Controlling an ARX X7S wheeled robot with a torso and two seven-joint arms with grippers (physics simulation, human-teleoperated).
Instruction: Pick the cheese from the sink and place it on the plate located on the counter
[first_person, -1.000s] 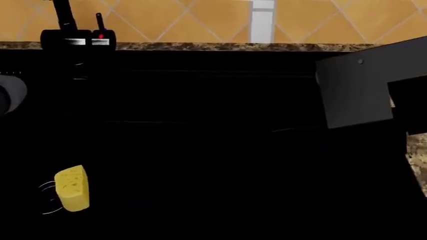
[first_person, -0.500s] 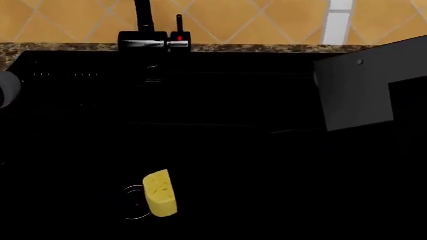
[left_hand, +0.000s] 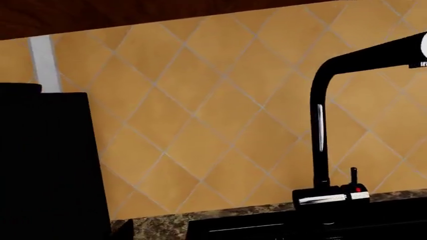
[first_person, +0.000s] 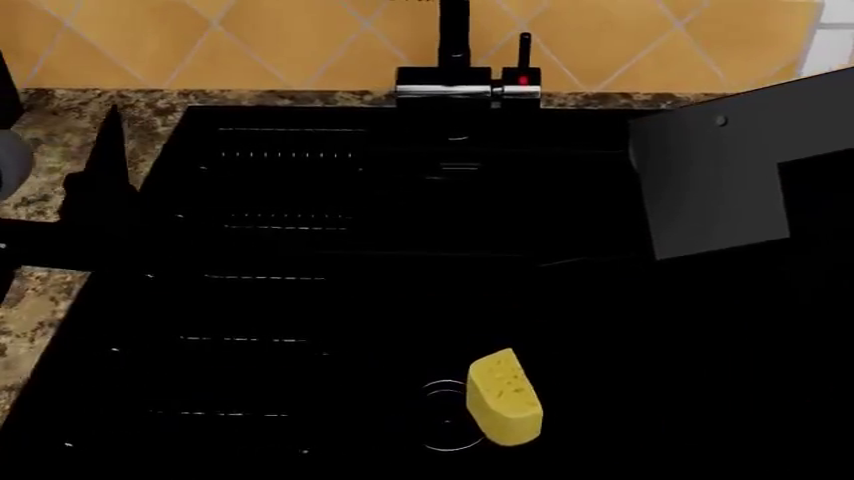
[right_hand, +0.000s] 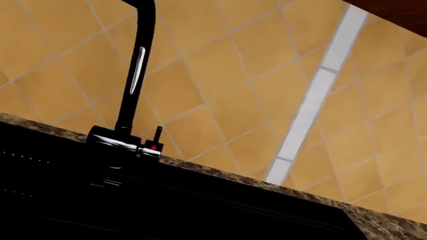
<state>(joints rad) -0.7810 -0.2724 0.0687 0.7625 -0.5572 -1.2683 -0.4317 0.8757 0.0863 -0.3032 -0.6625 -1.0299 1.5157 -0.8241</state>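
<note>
The cheese (first_person: 505, 397), a small pale-yellow wedge with holes, stands on the floor of the black sink (first_person: 334, 300) beside the drain ring, near the front. A dark silhouette of my left gripper (first_person: 104, 185) hangs over the sink's left rim; its jaws do not show. My right arm's dark grey link (first_person: 707, 185) reaches over the sink's back right, well away from the cheese, and its gripper is lost against the black basin. The plate is out of view. Neither wrist view shows the cheese.
The black-and-chrome faucet (first_person: 461, 75) (left_hand: 320, 150) (right_hand: 130, 100) stands at the sink's back edge before an orange tiled wall. Speckled granite counter (first_person: 40, 290) runs along the sink's left side and back (right_hand: 373, 220).
The head view has swung left: the cheese and faucet now sit further right in it, and the left counter and left arm's silhouette have come into view. The cheese itself lies unmoved.
</note>
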